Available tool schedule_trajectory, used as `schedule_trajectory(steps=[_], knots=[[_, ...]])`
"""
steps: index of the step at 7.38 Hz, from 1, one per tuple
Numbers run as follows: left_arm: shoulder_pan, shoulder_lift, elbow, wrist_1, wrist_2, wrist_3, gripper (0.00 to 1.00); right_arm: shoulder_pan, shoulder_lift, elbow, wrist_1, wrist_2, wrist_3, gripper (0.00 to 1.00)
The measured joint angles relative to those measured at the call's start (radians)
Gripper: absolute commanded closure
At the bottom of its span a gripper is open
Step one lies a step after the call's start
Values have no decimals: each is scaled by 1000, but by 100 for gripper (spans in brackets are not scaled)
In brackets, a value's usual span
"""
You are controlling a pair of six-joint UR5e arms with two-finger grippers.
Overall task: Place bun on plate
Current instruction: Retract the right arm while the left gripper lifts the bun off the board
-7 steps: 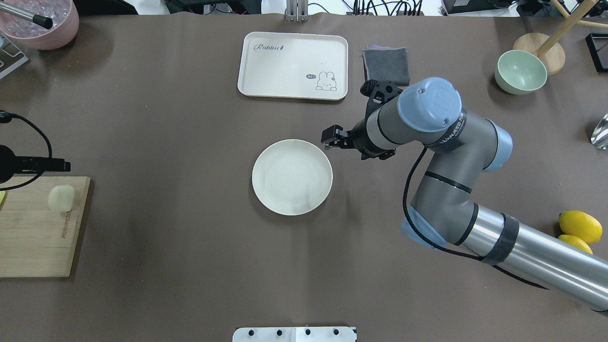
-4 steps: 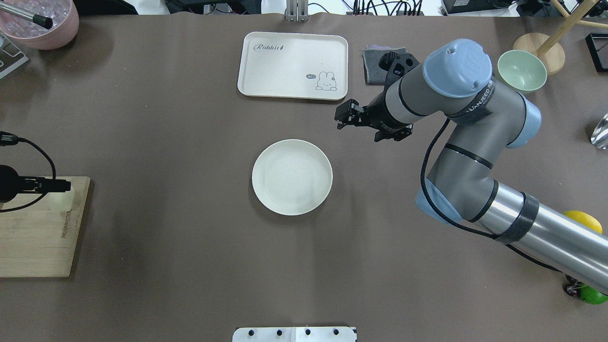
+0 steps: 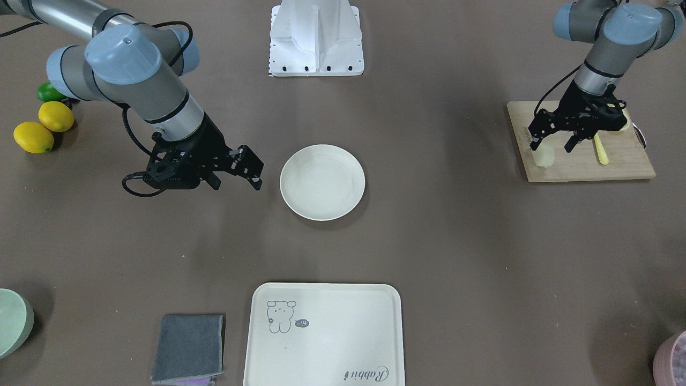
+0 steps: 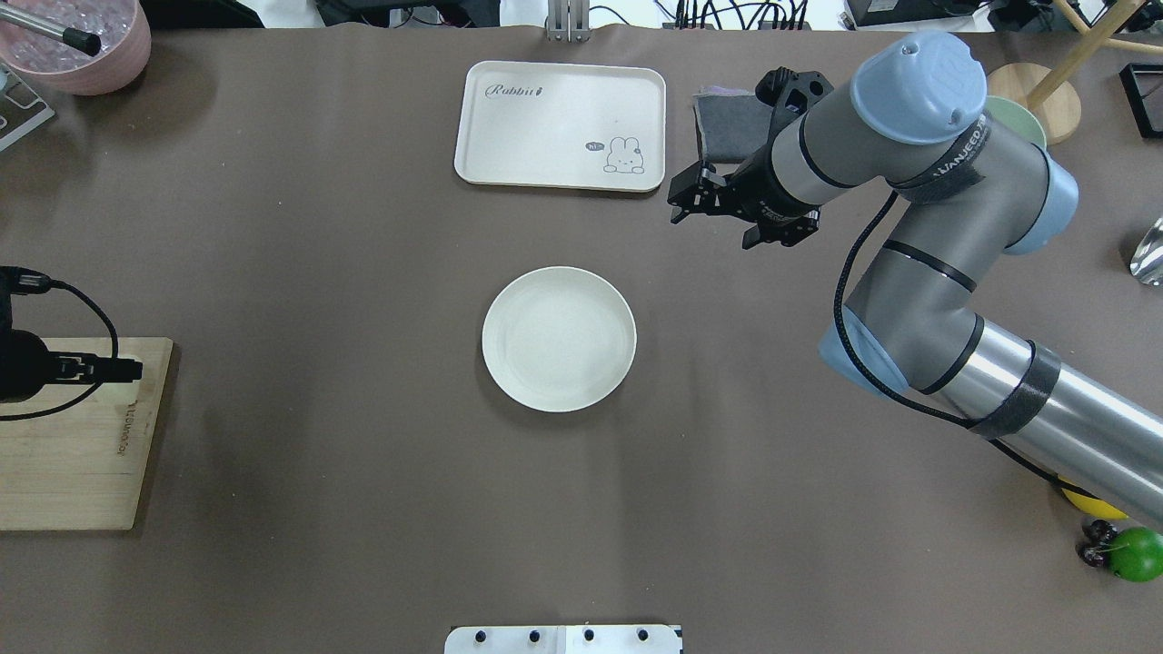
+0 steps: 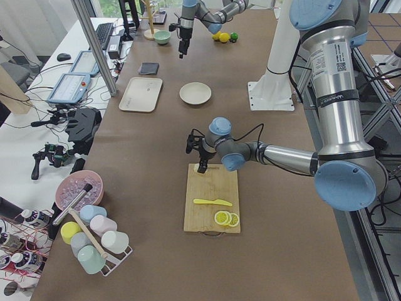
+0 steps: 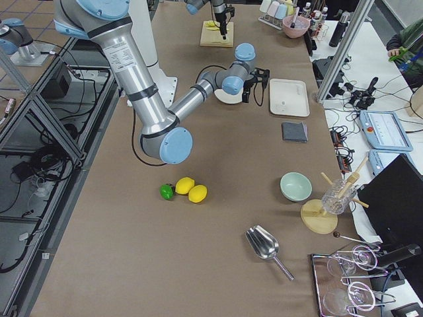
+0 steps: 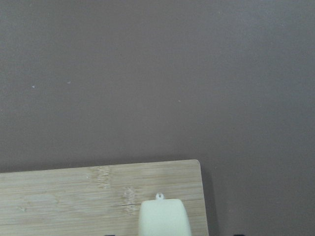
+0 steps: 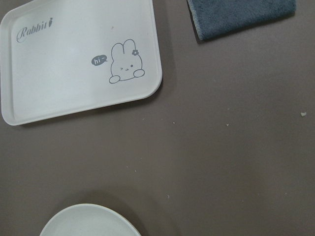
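The bun [image 3: 544,157] is a small pale lump at the corner of a wooden cutting board [image 3: 616,163]; the left wrist view shows the bun [image 7: 163,217] at its bottom edge. My left gripper [image 3: 551,145] hangs open right over it, one finger on each side. In the overhead view the left gripper [image 4: 127,369] covers the bun. The round cream plate [image 4: 559,338] sits bare at mid-table, and its rim [image 8: 88,220] shows in the right wrist view. My right gripper [image 4: 680,198] is open and holds nothing, above the table to the right of the plate and the tray.
A cream tray [image 4: 561,125] with a drawing and a grey cloth [image 3: 187,348] lie beyond the plate. Two lemons [image 3: 33,136] and a lime [image 3: 51,92] sit at the robot's right. A yellow knife [image 3: 600,147] lies on the board. A green bowl [image 3: 13,321] stands far right.
My right gripper has drawn back from the plate's rim toward the tray and cloth. My left gripper has moved over the bun, which it now covers in the overhead view.
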Motion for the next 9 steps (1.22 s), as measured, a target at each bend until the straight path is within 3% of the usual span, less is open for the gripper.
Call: schedule_trajectory(steps=[2, 6, 9], knots=[[11, 0, 6, 0, 1, 1, 32, 3, -4, -1, -3, -7, -3, 0], [16, -3, 21, 0, 1, 3, 59, 4, -6, -5, -3, -23, -3, 0], [16, -4, 20, -1, 12, 4, 63, 7, -6, -2, -3, -25, -2, 0]])
